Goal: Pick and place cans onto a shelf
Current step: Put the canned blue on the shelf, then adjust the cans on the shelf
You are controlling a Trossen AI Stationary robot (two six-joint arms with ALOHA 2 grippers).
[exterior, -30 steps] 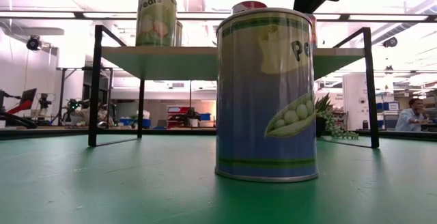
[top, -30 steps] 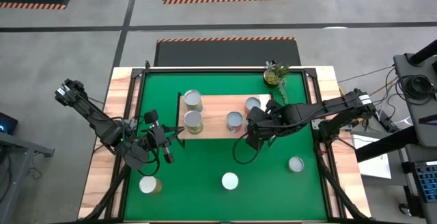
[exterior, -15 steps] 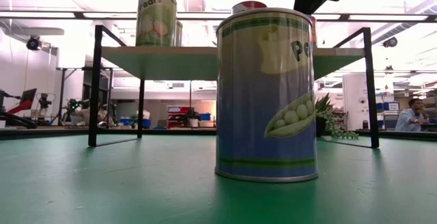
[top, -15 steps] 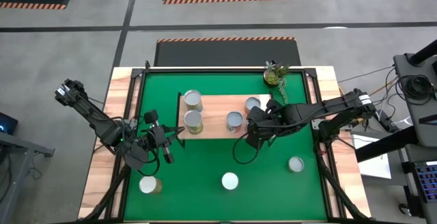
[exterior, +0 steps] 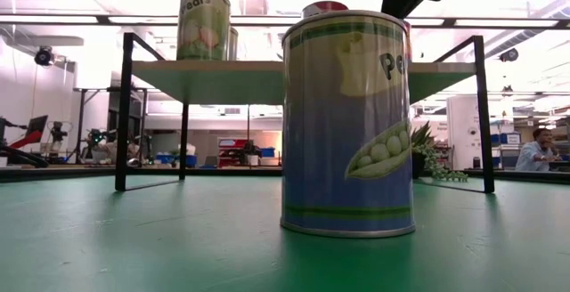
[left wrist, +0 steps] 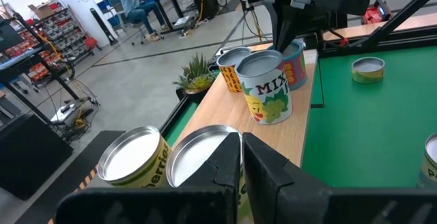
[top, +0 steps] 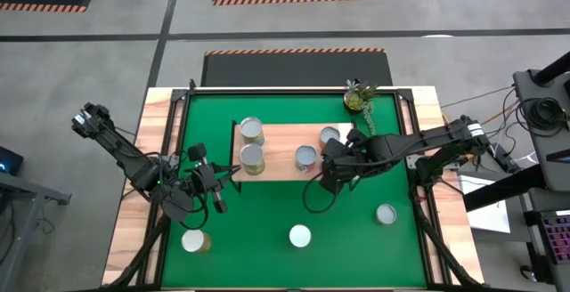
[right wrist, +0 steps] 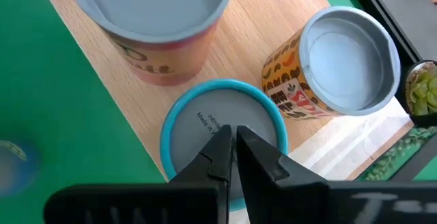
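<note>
The shelf (top: pixel 280 142) stands on the green mat with several cans on its wood top: two at its left end (top: pixel 252 132) (top: pixel 252 158), a "MIX" can (left wrist: pixel 266 87), a brown-patterned can (right wrist: pixel 334 67) and a blue-rimmed can (right wrist: pixel 205 125). My right gripper (right wrist: pixel 234 142) is shut and slants down over the blue-rimmed can's top, hiding that can in the high view. My left gripper (top: pixel 218 201) is shut and hangs off the shelf's left end, above the mat. Three cans stand on the mat (top: pixel 193 240) (top: pixel 299 236) (top: pixel 385 214). My right gripper's shut fingertips (right wrist: pixel 222 149) stand over the middle of the blue-rimmed can's grey lid (right wrist: pixel 205 118), coming down at a slant from the table's right side. I cannot tell whether they touch the lid. The can stands upright on the shelf.
A small potted plant (top: pixel 359 96) stands at the mat's far right corner. In the low view a pea can (exterior: pixel 347 123) stands close in front of the shelf (exterior: pixel 267 74). A white sheet (right wrist: pixel 341 149) lies at the shelf's right end. People sit beyond the table.
</note>
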